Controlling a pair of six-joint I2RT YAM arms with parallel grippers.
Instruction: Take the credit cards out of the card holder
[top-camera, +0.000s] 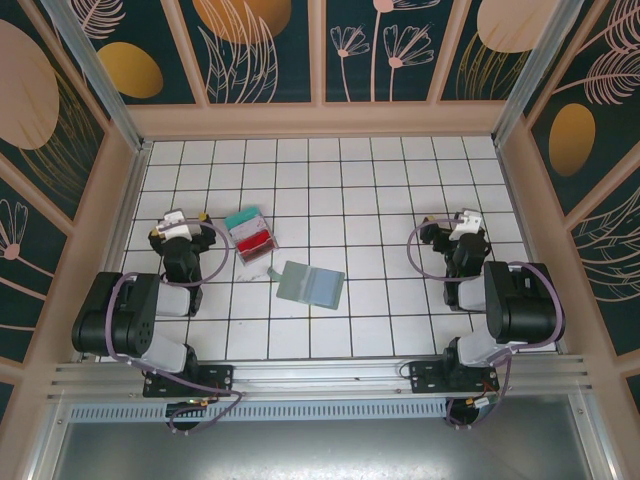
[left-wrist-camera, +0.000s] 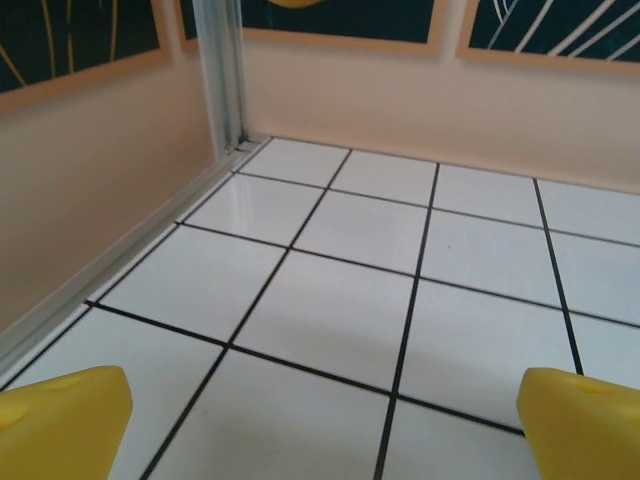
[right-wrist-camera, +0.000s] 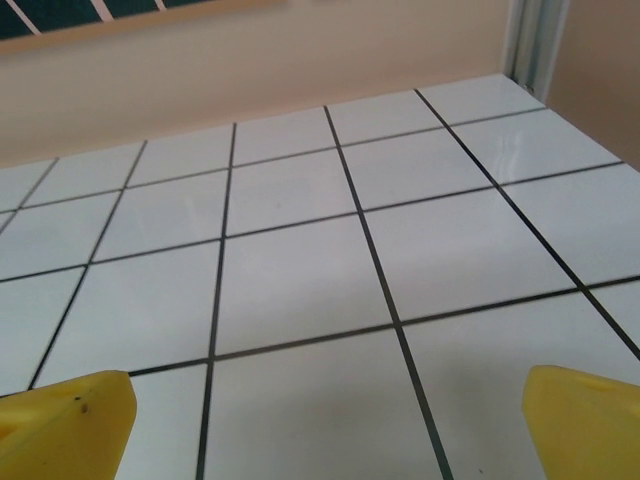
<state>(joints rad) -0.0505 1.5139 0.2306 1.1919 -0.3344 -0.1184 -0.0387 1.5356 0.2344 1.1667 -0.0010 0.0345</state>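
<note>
Since the credit cards (top-camera: 251, 233) lie in a clear-edged case up and left of the unfolded card holder (top-camera: 312, 285), with left gripper (top-camera: 180, 222) and right gripper (top-camera: 466, 222) spread wide, empty, well apart from both, I'd check the slots before reaching.

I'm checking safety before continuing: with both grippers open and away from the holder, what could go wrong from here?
1. The teal card and red card lie flat and close together, so a gripper reaching for one may push both.
2. The card holder lies open and unpinned. The left gripper and right gripper are both open and clear of it, so it could slide if tugged.
</note>
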